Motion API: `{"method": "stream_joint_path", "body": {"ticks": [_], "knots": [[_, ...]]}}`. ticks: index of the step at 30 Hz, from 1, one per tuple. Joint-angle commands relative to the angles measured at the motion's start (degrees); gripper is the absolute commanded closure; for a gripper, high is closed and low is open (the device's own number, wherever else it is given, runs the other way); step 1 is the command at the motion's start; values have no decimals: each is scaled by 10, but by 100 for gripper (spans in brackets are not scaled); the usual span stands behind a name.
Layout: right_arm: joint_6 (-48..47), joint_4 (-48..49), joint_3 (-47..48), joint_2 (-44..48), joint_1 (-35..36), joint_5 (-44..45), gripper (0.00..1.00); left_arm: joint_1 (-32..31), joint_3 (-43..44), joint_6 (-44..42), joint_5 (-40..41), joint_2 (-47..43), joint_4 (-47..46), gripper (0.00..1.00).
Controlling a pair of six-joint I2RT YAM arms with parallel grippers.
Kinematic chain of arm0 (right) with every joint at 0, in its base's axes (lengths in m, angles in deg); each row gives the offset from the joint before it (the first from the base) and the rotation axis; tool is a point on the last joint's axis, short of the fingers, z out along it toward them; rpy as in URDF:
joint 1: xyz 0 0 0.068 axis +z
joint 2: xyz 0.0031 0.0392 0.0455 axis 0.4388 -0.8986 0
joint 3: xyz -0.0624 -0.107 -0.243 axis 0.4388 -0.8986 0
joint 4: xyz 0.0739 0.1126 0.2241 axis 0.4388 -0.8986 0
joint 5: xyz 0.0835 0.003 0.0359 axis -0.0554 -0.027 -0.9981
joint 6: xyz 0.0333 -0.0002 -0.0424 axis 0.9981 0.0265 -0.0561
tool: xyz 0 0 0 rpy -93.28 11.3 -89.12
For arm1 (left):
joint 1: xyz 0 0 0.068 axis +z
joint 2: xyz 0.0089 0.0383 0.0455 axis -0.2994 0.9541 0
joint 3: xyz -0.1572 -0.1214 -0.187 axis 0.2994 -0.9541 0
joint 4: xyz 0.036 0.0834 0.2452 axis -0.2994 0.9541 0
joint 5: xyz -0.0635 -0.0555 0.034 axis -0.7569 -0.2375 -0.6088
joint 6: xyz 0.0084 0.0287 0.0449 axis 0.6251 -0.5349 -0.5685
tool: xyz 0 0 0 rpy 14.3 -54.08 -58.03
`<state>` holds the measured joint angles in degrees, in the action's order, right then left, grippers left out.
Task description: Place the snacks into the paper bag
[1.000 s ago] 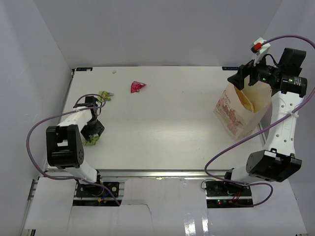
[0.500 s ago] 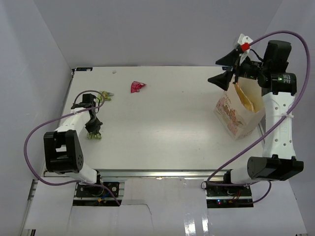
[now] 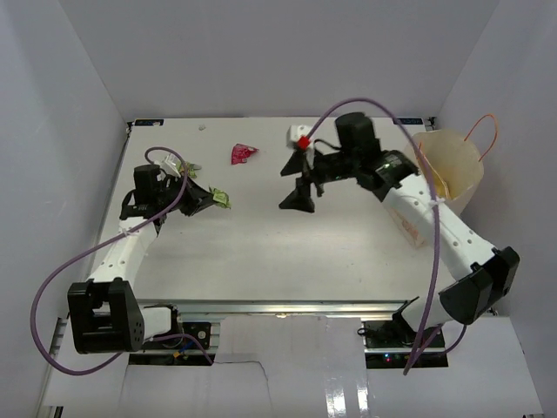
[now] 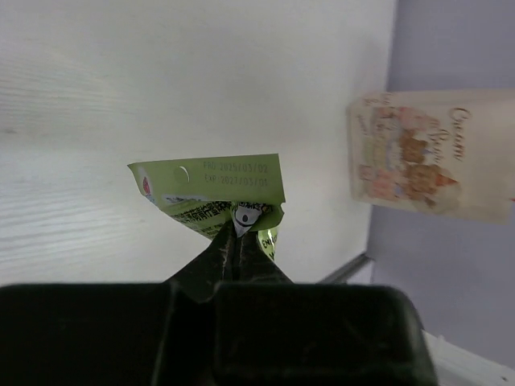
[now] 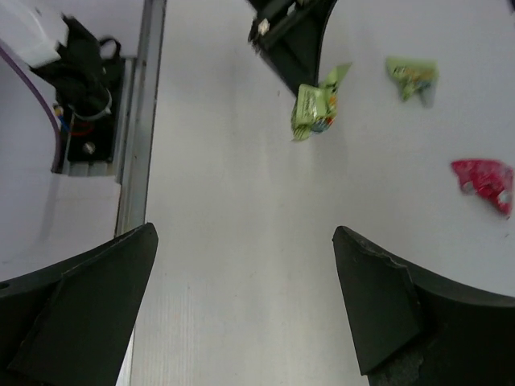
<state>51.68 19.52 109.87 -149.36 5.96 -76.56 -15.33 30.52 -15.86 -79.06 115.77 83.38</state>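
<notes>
Pinching one edge of the light green packet (image 4: 213, 189), the left gripper (image 4: 239, 233) has its jaws pressed together on the wrapper. It holds the packet out toward the paper bag (image 3: 448, 165), from far to the bag's left. The right gripper (image 3: 300, 183) hangs with its jaws spread wide and nothing between them, to the left of the bag, between it and the held packet. A second green packet (image 3: 184, 168) and the pink wrapper (image 3: 243, 154) lie on the table (image 3: 287, 252), both well left of the bag and toward the back edge. The bag stands upright with its mouth open and an orange cord handle (image 3: 484, 131) arching above its rim.
</notes>
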Motion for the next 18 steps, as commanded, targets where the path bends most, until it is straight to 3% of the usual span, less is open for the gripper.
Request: {"method": "stream_joint_path", "body": {"ticks": [1,2,4,8,14,18], "knots": [[33,99,-75,-13,122,243,4,-11,-16,107,-139,-4,-145,100],[34,117,-88,-16,146,333,3,-38,-18,151,-140,-1,-176,100],[53,179,-116,-30,190,433,3,-63,-19,208,-129,12,-218,100],[45,231,-114,-68,224,501,10,-106,1,264,-111,49,-231,100],[37,235,-54,-146,233,603,8,-139,36,290,-108,96,-230,100],[30,211,-44,-167,233,618,6,-141,41,294,-110,99,-230,100]]}}
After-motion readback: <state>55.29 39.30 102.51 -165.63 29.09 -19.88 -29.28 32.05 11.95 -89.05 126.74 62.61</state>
